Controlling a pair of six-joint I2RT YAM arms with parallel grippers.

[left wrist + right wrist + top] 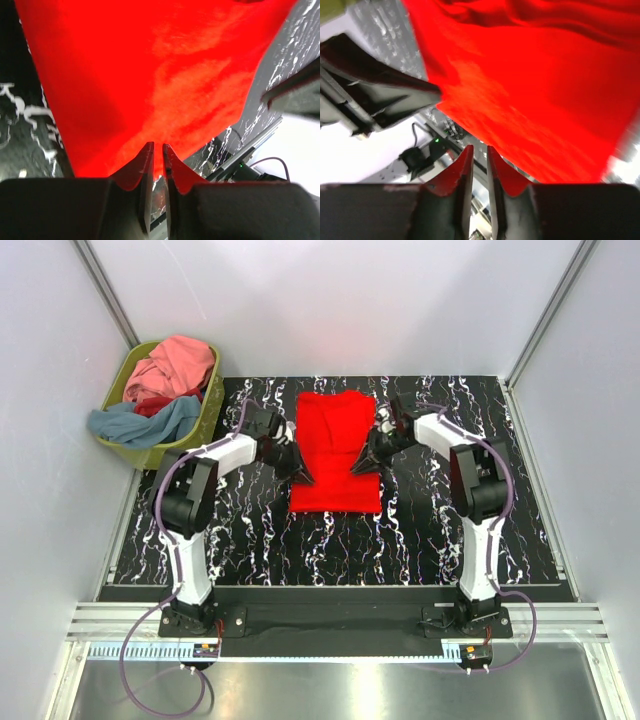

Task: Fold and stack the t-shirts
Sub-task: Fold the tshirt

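Note:
A bright red t-shirt (336, 450) lies folded into a broad rectangle on the black marbled table (430, 530). My left gripper (303, 478) hovers at the shirt's left edge, and my right gripper (358, 468) at its right edge. In the left wrist view the left gripper (156, 145) shows a narrow empty gap, its tips just over the red cloth (150, 75). The right wrist view shows the right gripper (478, 147) the same way, with the shirt's edge (535, 100) beyond its tips. Pink (182, 362), grey-blue (140, 423) and red (152, 404) t-shirts are heaped in the basket.
The olive-green basket (208, 415) stands on the table's back left corner, beside the left arm. White walls enclose the table on three sides. The metal rail (330, 623) holding the arm bases runs along the near edge.

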